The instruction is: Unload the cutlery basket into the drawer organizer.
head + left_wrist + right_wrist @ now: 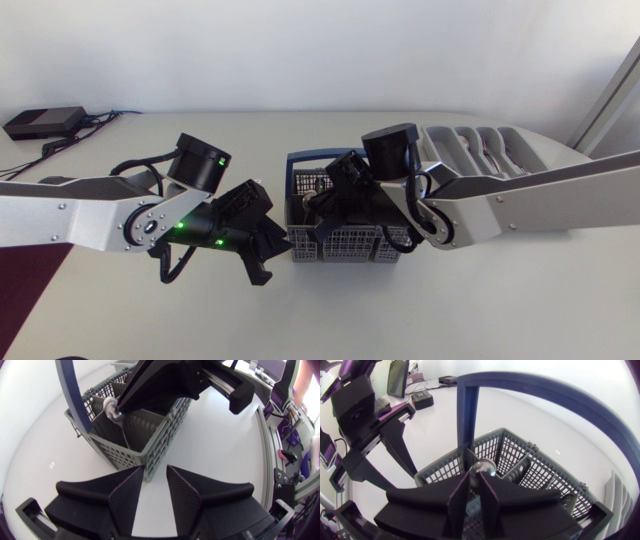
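- Cutlery basket [345, 243]: grey mesh, sits mid-desk [450, 310], upright, w/ blue handle [468, 410] arching over it.
- Drawer organizer [480, 145]: pale tray w/ long slots, on the desk beyond & to the right of the basket, partly hidden by the R arm. Dark slim shapes lie in the slots; too small to tell what they are.
- R arm comes in from the right & crosses in front of the organizer. R tool [475, 476] points down into the basket, under the handle arch, in the left part of the basket.
- R tool state: fingers almost together, only a thin gap. A metal piece [482, 466], shiny w/ a rounded end, is pinched between the tips, so it has hold of it. The rest of the piece is hidden down in the compartment; can't tell if it is a spoon, fork or knife.
- L arm comes in from the left, low over the desk. L tool [154, 477] is just beside the basket's left side, tips aimed at a near bottom corner.
- L tool state: fingers partly open, holding nothing. The basket corner is just ahead of the gap; can't tell if it touches.
- Black box [40, 122] w/ cables at the desk's far left, well apart from the rest.
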You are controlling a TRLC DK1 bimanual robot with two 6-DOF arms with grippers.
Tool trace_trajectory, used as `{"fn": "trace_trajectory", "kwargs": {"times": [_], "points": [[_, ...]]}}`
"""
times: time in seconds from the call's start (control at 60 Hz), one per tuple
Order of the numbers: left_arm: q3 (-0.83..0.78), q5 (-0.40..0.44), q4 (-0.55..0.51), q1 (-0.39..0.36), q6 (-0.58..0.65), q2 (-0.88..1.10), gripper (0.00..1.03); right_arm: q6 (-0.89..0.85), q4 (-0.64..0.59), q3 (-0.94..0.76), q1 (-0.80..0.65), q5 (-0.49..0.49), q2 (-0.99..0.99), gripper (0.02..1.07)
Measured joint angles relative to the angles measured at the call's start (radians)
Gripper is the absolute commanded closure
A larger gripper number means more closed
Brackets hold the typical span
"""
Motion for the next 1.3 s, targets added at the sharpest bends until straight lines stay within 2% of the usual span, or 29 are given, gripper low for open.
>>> {"fn": "trace_trajectory", "kwargs": {"times": [0.167, 0.25, 0.333, 0.483, 1.167, 1.3], "points": [[0.000, 0.000, 0.000, 0.000, 0.000, 0.000, 0.68, 0.000, 0.013, -0.019, -0.001, -0.006, 0.000, 0.91], [0.000, 0.000, 0.000, 0.000, 0.000, 0.000, 0.68, 0.000, 0.025, -0.019, -0.012, -0.006, -0.001, 0.76], [0.000, 0.000, 0.000, 0.000, 0.000, 0.000, 0.68, 0.000, 0.030, -0.019, -0.019, 0.004, -0.002, 0.65], [0.000, 0.000, 0.002, 0.001, 0.000, 0.000, 0.68, -0.007, 0.050, -0.025, -0.019, 0.011, -0.005, 0.56], [0.000, 0.000, 0.010, 0.001, 0.000, 0.006, 0.68, -0.053, 0.052, 0.030, -0.019, 0.013, 0.051, 0.57], [0.000, 0.000, 0.010, 0.001, 0.000, 0.014, 0.68, -0.067, 0.049, 0.031, -0.019, 0.005, 0.053, 0.72]]}}
